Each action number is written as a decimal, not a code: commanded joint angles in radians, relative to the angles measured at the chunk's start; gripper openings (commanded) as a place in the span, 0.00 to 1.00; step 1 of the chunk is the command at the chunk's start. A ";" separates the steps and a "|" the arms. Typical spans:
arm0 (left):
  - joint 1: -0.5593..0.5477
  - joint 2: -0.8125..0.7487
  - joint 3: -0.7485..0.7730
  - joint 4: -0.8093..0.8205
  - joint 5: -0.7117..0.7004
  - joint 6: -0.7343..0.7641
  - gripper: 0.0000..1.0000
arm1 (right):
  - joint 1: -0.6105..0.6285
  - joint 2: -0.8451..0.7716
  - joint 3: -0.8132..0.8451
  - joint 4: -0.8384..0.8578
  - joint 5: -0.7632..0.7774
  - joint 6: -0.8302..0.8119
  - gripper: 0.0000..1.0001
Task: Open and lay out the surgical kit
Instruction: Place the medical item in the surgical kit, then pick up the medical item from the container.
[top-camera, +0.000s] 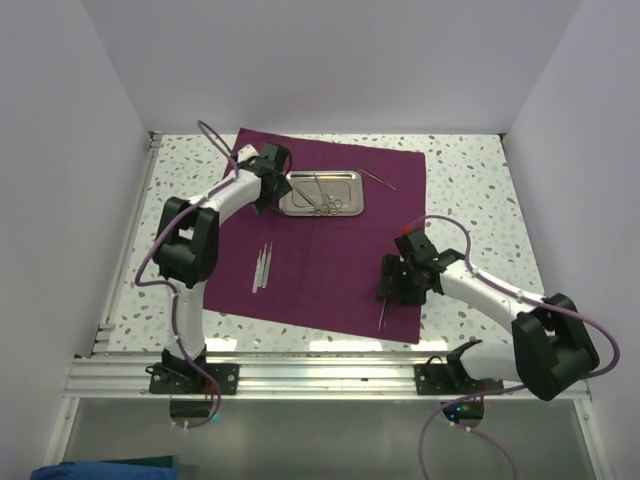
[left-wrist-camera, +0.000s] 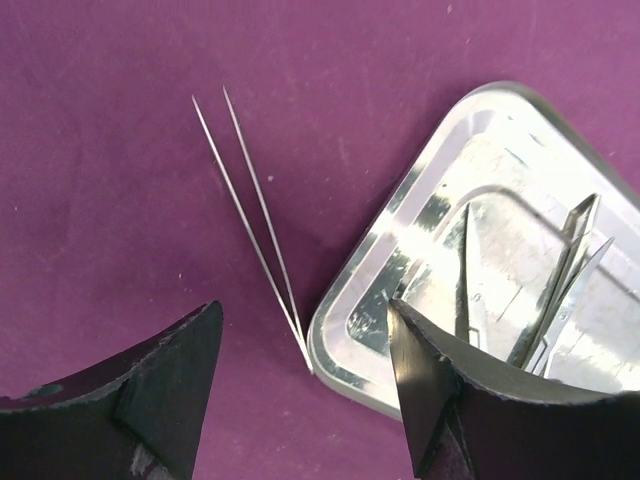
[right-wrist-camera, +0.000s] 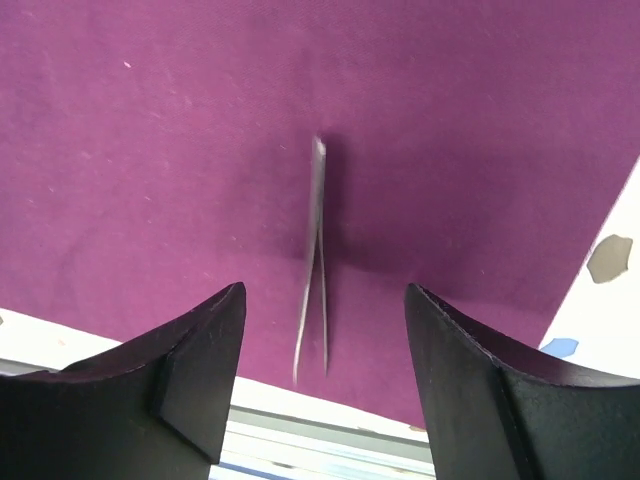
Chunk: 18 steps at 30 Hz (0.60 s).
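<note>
My right gripper (right-wrist-camera: 325, 300) gapes empty over tweezers (right-wrist-camera: 316, 240), their long axis running near-to-far, tips toward the near edge of the cloth (right-wrist-camera: 150, 150); my left gripper (left-wrist-camera: 303, 312) is released too, at the steel tray (left-wrist-camera: 500, 140) corner.

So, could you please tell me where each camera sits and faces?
Top external: overhead behind the bases, facing down at the cloth; both arms show.
Left wrist: faces down at the tray; left fingers show.
Right wrist: faces down at tweezers near the cloth edge; right fingers show.
Shared: top and left wrist see the tray.
</note>
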 joint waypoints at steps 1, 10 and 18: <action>-0.003 0.009 0.056 0.004 -0.056 -0.024 0.70 | 0.004 0.023 0.105 0.012 0.006 -0.055 0.68; -0.002 0.041 0.120 -0.082 -0.130 -0.038 0.65 | 0.004 -0.041 0.185 -0.101 0.043 -0.118 0.69; 0.000 0.050 0.096 -0.104 -0.127 -0.070 0.63 | 0.004 -0.110 0.137 -0.151 0.054 -0.110 0.69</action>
